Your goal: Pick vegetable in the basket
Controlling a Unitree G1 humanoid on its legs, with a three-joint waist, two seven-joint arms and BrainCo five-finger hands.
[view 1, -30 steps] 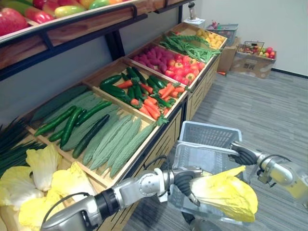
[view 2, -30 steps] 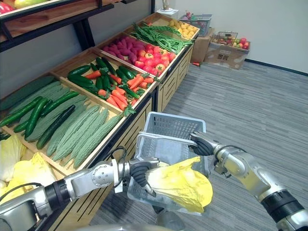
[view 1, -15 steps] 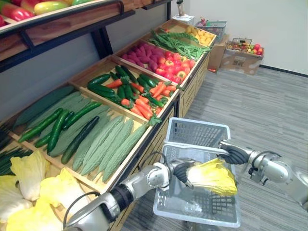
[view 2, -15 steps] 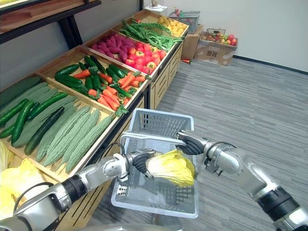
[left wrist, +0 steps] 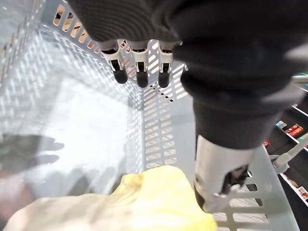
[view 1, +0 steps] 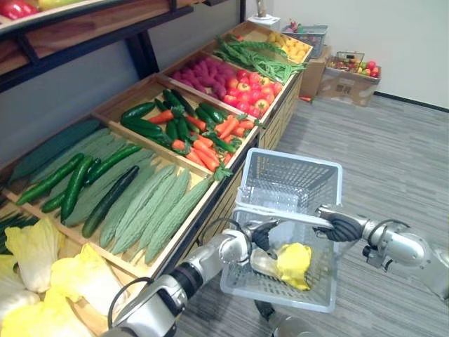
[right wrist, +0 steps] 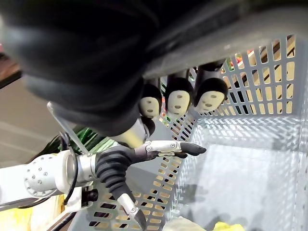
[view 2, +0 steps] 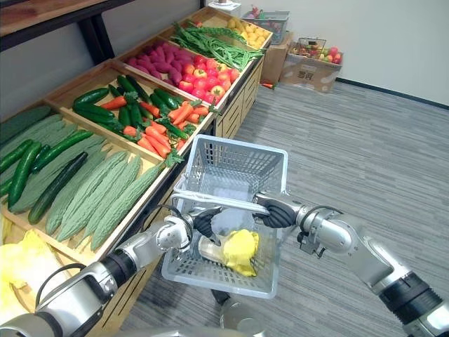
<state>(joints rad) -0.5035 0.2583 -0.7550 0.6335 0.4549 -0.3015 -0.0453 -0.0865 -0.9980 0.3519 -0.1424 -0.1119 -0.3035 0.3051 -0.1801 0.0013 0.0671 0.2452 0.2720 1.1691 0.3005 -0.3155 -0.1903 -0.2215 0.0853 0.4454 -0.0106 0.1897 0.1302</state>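
A yellow-green cabbage (view 1: 291, 263) lies on the floor of the grey plastic basket (view 1: 295, 158), near its front side. My left hand (view 1: 261, 235) hovers inside the basket just above and beside the cabbage, fingers (left wrist: 137, 67) straight and holding nothing; the cabbage (left wrist: 144, 202) sits below the palm. My right hand (view 1: 342, 226) is curled round the basket's handle (view 1: 280, 214) at its right end and carries the basket in front of the produce shelf. In the right wrist view its fingers (right wrist: 178, 98) wrap the handle, and the left hand (right wrist: 125, 161) shows past them, open.
To the left runs a wooden shelf with crates of bitter gourds (view 1: 158, 210), cucumbers (view 1: 77, 186), carrots (view 1: 207, 144), tomatoes (view 1: 252, 91) and green beans (view 1: 256, 60). More cabbages (view 1: 42, 274) lie at the lower left. A cardboard box (view 1: 349, 78) stands at the far wall. Grey floor spreads to the right.
My left hand has straightened its fingers and let go of the cabbage, which has dropped from above the rim to the basket's floor. The right hand keeps its hold on the handle.
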